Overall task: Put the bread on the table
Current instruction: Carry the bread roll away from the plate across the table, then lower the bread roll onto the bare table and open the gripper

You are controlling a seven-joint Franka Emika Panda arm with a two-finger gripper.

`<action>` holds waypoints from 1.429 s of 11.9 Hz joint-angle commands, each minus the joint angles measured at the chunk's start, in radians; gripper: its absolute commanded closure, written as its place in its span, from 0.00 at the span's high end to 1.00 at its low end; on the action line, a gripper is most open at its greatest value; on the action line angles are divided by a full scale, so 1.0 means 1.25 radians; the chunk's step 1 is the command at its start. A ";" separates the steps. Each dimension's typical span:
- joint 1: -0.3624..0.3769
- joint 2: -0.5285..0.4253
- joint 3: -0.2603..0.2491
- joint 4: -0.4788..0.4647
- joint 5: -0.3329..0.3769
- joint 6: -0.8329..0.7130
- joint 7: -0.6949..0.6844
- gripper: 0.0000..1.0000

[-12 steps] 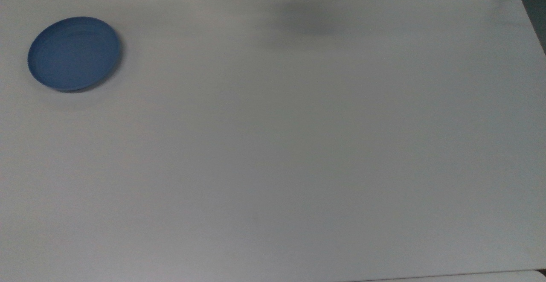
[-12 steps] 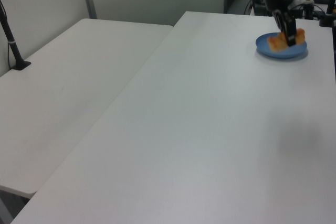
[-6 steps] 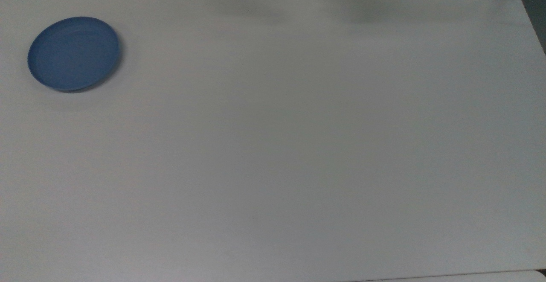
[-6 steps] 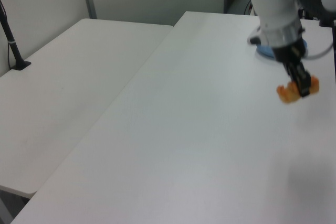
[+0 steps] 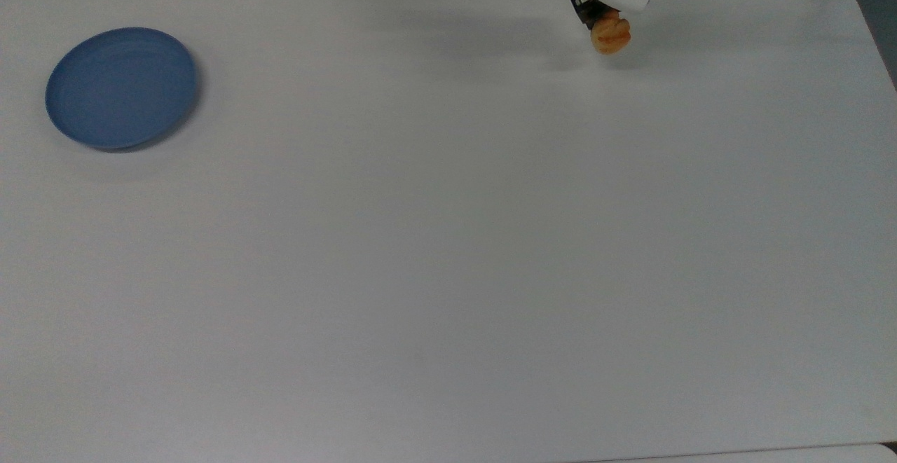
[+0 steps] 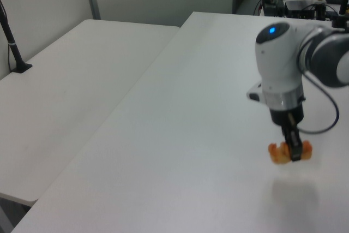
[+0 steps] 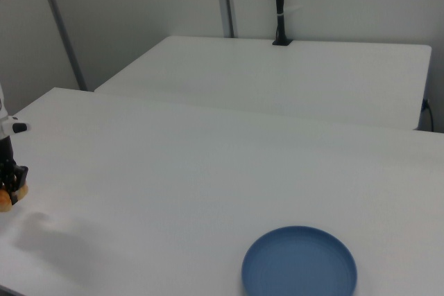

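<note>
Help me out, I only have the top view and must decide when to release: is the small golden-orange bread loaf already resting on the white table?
Observer: No. In the left view the small golden-orange bread loaf hangs above the white table, its shadow apart from it below.
Operator: Is the gripper really clamping it?
Observer: Yes. The left view shows the gripper shut on the loaf's middle, both ends sticking out sideways.
Operator: Is the round blue plate empty?
Observer: Yes. The right view shows the round blue plate bare, far from the loaf at the right view's left edge.
</note>
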 commanded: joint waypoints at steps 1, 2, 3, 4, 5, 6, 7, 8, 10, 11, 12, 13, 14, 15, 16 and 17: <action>0.037 0.027 -0.004 -0.051 -0.039 0.137 0.081 0.31; 0.038 0.047 -0.004 -0.052 -0.045 0.166 0.094 0.31; 0.038 0.059 -0.004 -0.052 -0.056 0.192 0.105 0.31; 0.039 0.075 -0.004 -0.052 -0.071 0.213 0.126 0.31; 0.038 0.081 -0.004 -0.052 -0.084 0.224 0.142 0.31; 0.038 0.086 -0.004 -0.049 -0.086 0.230 0.144 0.34; 0.037 0.085 -0.004 -0.048 -0.086 0.230 0.144 0.39; 0.037 0.085 -0.004 -0.048 -0.086 0.228 0.144 0.48; 0.037 0.084 -0.004 -0.048 -0.087 0.224 0.144 0.70; 0.037 0.084 -0.004 -0.048 -0.086 0.222 0.145 0.77; 0.037 0.084 -0.004 -0.048 -0.086 0.221 0.145 0.82; 0.037 0.082 -0.004 -0.048 -0.086 0.219 0.145 0.83; 0.037 0.084 -0.004 -0.047 -0.086 0.219 0.145 0.85; 0.037 0.082 -0.004 -0.047 -0.086 0.218 0.145 0.89; 0.035 0.077 -0.004 -0.047 -0.086 0.211 0.147 1.00; 0.035 0.073 -0.004 -0.044 -0.086 0.188 0.155 1.00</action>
